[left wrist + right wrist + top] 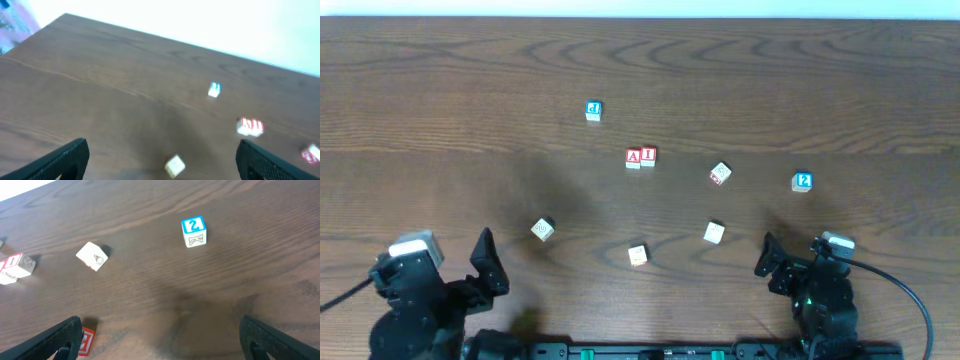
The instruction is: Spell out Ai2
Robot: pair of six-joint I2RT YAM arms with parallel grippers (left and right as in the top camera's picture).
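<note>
Both arms sit at the near edge of the table with nothing in them: the left gripper (162, 145) is spread wide, and the right gripper (160, 322) is wide apart and empty too. The A block (634, 157) has the I block (648, 155) touching its right side, so the missing piece is the 2 block (802, 181). It sits well to the right of the A block and a bit nearer the arms, all on its own. My worry is the tilted block (720, 174) lying between the A block and the 2 block. Carry the 2 across too low and I'd probably clip it, and setting it down hard against the I could shove the pair crooked. I can't read the blue block (593, 110) beyond the A block, the left wrist view is mush, and a red block (88, 341) is half cut off behind one of the right gripper's fingers.
</note>
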